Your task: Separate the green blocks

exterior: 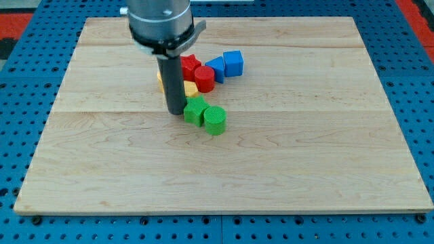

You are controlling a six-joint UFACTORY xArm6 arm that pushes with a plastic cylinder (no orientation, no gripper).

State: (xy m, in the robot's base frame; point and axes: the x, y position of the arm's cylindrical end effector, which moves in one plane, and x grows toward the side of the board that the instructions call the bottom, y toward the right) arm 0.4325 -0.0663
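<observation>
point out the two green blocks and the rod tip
green cylinder (pixel 215 120), camera view, on its round top face
green star-like block (pixel 195 108), camera view, on its top face
my tip (pixel 175 112), camera view, the rod's lower end, left of the green star-like block

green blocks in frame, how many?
2, touching, near the board's middle: green star-like block beside my tip, green cylinder at its lower right. The rod could hide others.

- No text, label, brand, number or sign can be read anywhere in the view.
- The blocks, the bench (pixel 271 169) and the arm's housing (pixel 160 20) bear no legible marks.
</observation>
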